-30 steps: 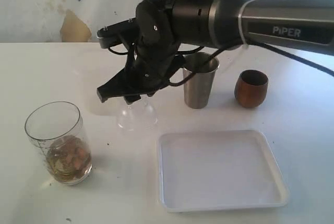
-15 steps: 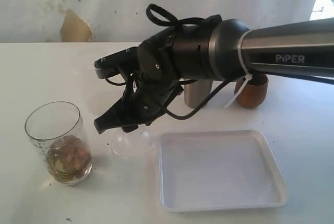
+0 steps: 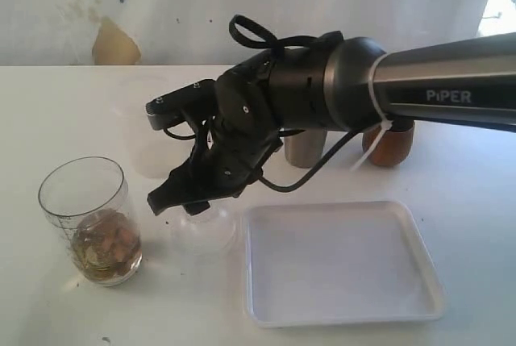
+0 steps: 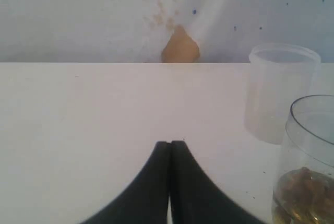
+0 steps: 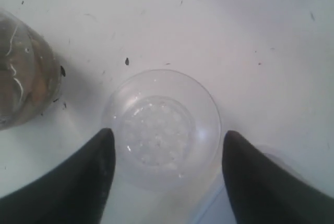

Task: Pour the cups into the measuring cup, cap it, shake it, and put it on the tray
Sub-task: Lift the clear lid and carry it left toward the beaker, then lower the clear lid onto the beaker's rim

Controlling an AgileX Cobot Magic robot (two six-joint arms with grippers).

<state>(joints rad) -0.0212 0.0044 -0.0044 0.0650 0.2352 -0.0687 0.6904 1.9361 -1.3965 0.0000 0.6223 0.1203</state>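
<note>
- The right tool hangs over a clear dome lid, its jaws apart, one either side of the lid's rim; the lid lies on the surface.
- The measuring cup, holding brownish bits, stands near the lid on the side away from the tray.
- The steel tumbler and the wooden cup stand beyond the tray, partly hidden by the arm.
- The left tool has its jaws pressed together, holding nothing, near a translucent container.
- The arm reads "PiPER"; the measuring cup's scale is too faint to read.
- The surface is white and speckled; the wall behind is pale with a tan patch.
</note>
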